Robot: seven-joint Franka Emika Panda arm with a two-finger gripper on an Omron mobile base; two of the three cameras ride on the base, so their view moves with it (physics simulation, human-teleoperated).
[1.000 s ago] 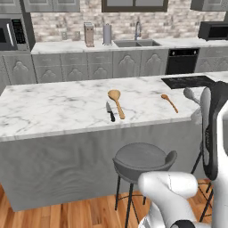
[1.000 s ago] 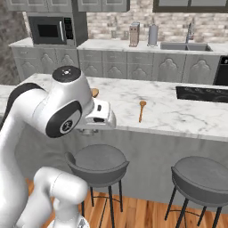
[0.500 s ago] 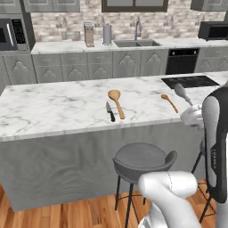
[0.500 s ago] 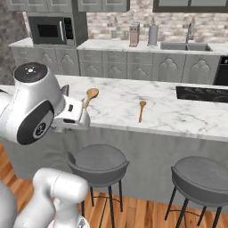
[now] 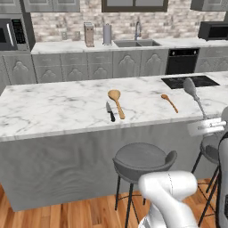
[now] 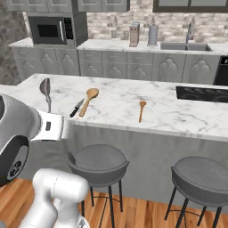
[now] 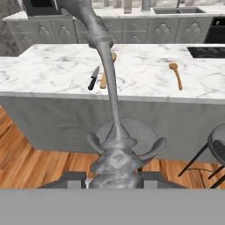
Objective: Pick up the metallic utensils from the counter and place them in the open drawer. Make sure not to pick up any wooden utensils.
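Gripper (image 7: 115, 173): jaws closed on the handle end of the metal spoon (image 7: 107, 57), held off the counter (image 5: 53, 107), bowl up, out in front of the stools.
Spoon: stiff, light, likely slick; held at one end, it may pivot.
Knife (image 5: 110, 111): on counter, touching or just beside the wooden spoon (image 5: 116, 100); grasp the black handle.
Writing: none legible.

Two grey bar stools (image 6: 97, 161) (image 6: 201, 174), microwave (image 6: 50, 30), sink faucet (image 5: 137, 30), black cooktop (image 5: 189, 81)
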